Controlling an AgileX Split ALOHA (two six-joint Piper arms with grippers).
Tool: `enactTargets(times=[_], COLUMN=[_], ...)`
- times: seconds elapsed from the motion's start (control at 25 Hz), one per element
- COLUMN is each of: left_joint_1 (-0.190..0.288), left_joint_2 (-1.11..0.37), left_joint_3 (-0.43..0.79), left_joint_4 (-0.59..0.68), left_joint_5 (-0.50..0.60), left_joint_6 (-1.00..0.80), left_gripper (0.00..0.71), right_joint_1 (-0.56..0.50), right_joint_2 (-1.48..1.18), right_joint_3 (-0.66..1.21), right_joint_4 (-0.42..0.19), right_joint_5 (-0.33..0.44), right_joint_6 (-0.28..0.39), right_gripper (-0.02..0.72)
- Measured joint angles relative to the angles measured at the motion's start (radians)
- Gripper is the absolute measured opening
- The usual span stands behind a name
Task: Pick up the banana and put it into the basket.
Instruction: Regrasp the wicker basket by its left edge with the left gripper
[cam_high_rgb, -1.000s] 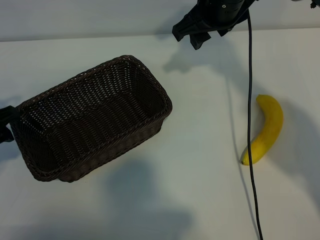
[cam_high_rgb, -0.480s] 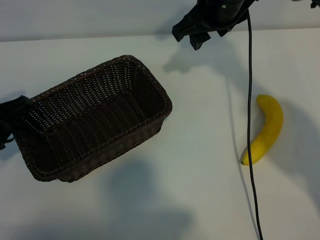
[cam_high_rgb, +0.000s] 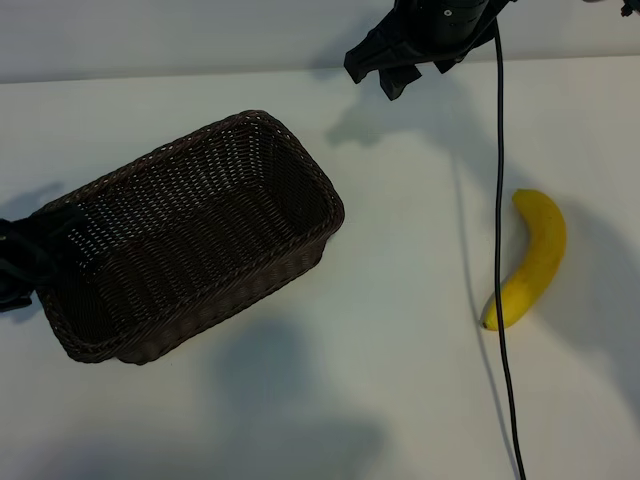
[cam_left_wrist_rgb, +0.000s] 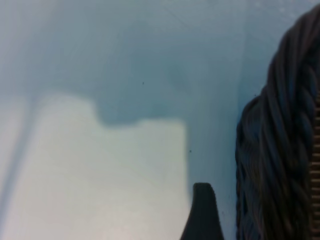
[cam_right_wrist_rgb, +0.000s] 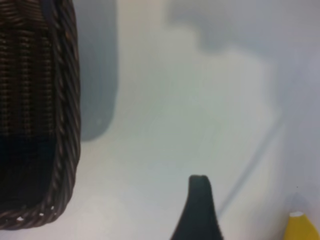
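While the banana (cam_high_rgb: 531, 262) lies on the counter (cam_high_rgb: 400, 330) well apart from the basket (cam_high_rgb: 185, 235), the left gripper (cam_high_rgb: 22, 262), jaws apart and seemingly touching its rim, could push it away

The exterior view looks steeply down on the white counter (cam_high_rgb: 400, 400). The left wrist camera sits close against the dark brown woven wicker basket (cam_left_wrist_rgb: 285, 150); the right wrist camera, higher, shares that basket and counter.
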Motion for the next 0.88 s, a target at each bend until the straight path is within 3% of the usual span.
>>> enactTargets(times=[0.48, 0.56, 0.68, 0.88], left_joint_1=[0.001, 0.003, 0.008, 0.008], left_joint_2=[0.185, 0.197, 0.213, 0.225], left_joint_3=[0.000, 0.000, -0.002, -0.008], left_joint_4=[-0.299, -0.338, -0.383, -0.395], left_joint_5=[-0.101, -0.111, -0.134, -0.151], left_joint_6=[0.288, 0.325, 0.342, 0.384], left_gripper=[0.585, 0.553, 0.448, 0.426], right_joint_1=[0.000, 0.000, 0.000, 0.000], right_joint_2=[0.000, 0.000, 0.000, 0.000], right_joint_3=[0.000, 0.000, 0.000, 0.000], right_joint_4=[0.001, 0.001, 0.001, 0.001], right_joint_5=[0.001, 0.001, 0.001, 0.001], right_joint_6=[0.000, 0.000, 0.000, 0.000], right_gripper=[0.549, 0.549, 0.549, 0.549])
